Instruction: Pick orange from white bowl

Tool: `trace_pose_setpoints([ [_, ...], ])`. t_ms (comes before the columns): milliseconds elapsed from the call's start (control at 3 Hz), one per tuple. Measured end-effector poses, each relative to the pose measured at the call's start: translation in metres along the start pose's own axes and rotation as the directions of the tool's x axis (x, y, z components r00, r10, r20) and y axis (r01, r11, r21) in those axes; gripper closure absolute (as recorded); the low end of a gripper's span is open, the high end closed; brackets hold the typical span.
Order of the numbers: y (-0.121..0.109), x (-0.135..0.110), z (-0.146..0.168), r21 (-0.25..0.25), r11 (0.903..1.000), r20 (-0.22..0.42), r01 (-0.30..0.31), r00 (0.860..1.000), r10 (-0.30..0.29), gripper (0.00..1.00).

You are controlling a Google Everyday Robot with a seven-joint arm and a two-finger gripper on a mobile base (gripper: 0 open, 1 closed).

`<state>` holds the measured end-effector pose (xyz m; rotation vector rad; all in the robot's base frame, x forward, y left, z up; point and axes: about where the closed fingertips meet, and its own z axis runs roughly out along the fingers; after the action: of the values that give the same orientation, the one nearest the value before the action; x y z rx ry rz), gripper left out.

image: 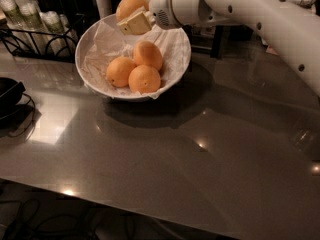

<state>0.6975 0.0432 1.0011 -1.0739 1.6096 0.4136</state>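
Grey table (210, 184): white bowl (183, 51) holds three oranges (144, 79); claw (132, 20) grips orange (128, 5) above

Cream hand (136, 15) over the white bowl (184, 46) grips a yellow-orange orange (127, 6); grey table (175, 174), black dish (7, 91).

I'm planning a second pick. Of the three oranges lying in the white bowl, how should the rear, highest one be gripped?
Probably from straight above, jaws closing across the middle of the rear orange, left to right: those sides look free, while two oranges crowd its front. The gripper hangs over the white bowl's back rim, shut on the held orange.
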Motion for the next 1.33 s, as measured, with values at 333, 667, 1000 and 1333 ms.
trace_pose_setpoints([
  [333,0.003,0.007,-0.021,-0.063,0.9975,-0.041,0.031,0.999,-0.033,1.0],
  [667,0.013,0.033,-0.049,-0.169,0.9841,-0.107,0.055,0.991,-0.074,1.0],
  [1000,0.021,0.049,-0.066,-0.24,0.9682,-0.125,0.07,0.987,-0.102,1.0],
  [1333,0.035,0.051,-0.073,-0.351,0.9283,-0.09,0.122,0.982,-0.163,1.0],
])
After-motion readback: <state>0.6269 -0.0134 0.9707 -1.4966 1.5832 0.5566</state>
